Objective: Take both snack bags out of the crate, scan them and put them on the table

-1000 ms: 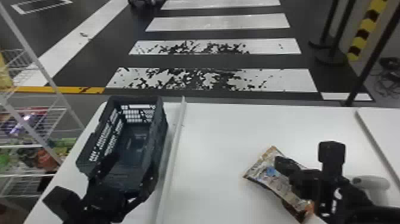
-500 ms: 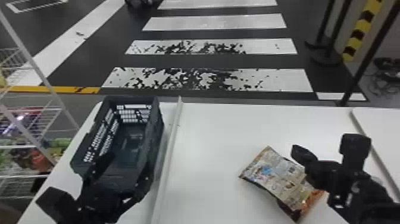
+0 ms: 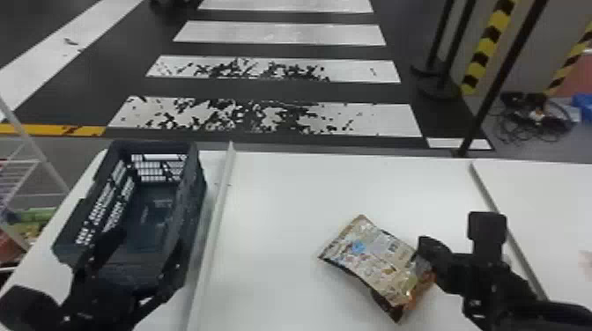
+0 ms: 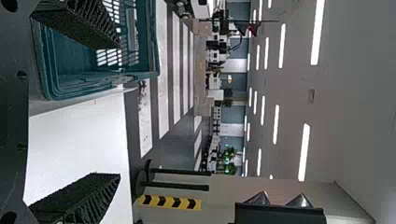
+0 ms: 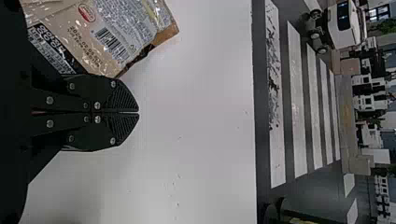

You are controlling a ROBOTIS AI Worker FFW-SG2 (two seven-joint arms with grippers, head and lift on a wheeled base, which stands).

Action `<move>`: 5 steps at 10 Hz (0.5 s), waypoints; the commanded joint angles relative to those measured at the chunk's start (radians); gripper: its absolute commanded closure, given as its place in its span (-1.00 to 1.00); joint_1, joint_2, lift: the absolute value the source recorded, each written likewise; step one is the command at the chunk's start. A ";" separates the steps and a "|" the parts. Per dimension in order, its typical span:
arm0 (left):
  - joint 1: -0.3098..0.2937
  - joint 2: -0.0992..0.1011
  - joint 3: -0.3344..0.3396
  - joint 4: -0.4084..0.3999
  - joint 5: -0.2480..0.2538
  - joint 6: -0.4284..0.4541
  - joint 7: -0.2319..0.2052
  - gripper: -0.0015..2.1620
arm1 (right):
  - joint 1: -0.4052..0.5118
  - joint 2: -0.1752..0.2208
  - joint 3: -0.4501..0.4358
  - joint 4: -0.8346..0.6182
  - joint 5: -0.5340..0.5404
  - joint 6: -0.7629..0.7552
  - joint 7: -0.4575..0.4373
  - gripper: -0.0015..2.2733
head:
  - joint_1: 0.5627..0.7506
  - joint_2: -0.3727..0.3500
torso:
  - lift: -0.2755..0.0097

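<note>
The snack bag, a glossy tan and brown plastic pouch (image 3: 374, 264) with a blue patch on its upper face, lay slantwise on the white desk (image 3: 273, 189), well apart from the dark blue-green plastic crate (image 3: 189, 211) with slotted walls. Its barcode (image 5: 112, 43) faced up, near one edge of the pouch. The crate stood at the left side of the desk, upright, beyond a narrow white raised strip (image 3: 216, 220) that ran between it and the bag.

The right gripper (image 3: 423, 250), black and flat-fingered, was at the bag's right edge, low over the desk. Its fingers were pressed together with nothing between them, the bag lying just beside them; whether they touched it, I cannot tell. The left gripper (image 3: 150, 237), also black, was at the near end of the crate, its ridged fingers spread wide and holding nothing. In the left wrist view one finger (image 4: 79, 23) showed in front of the crate and the other (image 4: 81, 198) in front of the white desk.

Left of the desk stood a white wire rack (image 3: 26, 169), and past its far edge the dark floor (image 3: 273, 90) bore broad white stripes
</note>
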 commanded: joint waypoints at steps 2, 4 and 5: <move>0.000 -0.001 0.000 0.001 0.000 0.000 0.001 -1.00 | 0.018 -0.009 -0.008 -0.005 0.016 0.008 -0.001 0.99 | 0.41 0.04 | 0.28; -0.005 0.000 0.000 0.007 0.002 0.000 0.001 -1.00 | 0.057 -0.012 -0.009 -0.051 0.014 0.045 -0.002 0.99 | 0.41 0.01 | 0.28; -0.010 0.000 -0.003 0.012 0.002 0.000 0.001 -1.00 | 0.078 -0.011 -0.008 -0.085 0.014 0.076 -0.002 0.99 | 0.41 0.01 | 0.28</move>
